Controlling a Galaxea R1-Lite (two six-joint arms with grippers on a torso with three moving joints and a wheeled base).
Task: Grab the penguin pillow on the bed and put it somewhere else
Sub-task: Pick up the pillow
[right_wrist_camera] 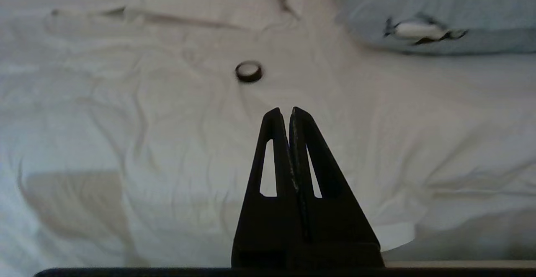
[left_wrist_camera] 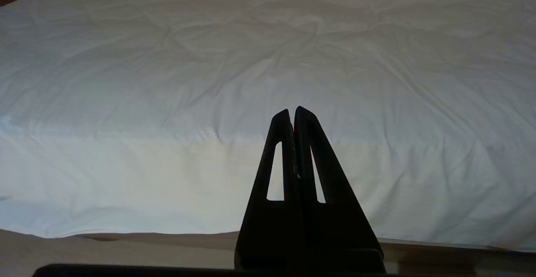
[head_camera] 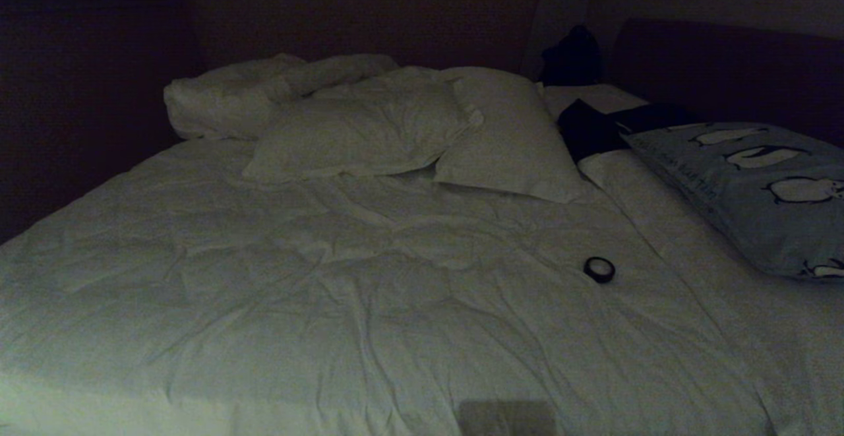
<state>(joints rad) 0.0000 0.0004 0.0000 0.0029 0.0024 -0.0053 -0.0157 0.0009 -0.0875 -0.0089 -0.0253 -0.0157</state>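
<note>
Where bed (head_camera: 330, 304) meets right edge, penguin pillow (head_camera: 758, 192) lengthwise toward headboard

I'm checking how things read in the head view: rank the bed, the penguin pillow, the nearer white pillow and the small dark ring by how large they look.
1. the bed
2. the penguin pillow, cut off at the picture's edge, and the nearer white pillow: they look alike, so unranked
3. the small dark ring

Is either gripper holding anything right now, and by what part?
Nothing is held. The left gripper and right gripper are both shut on nothing above the bed; the penguin pillow lies untouched.
</note>
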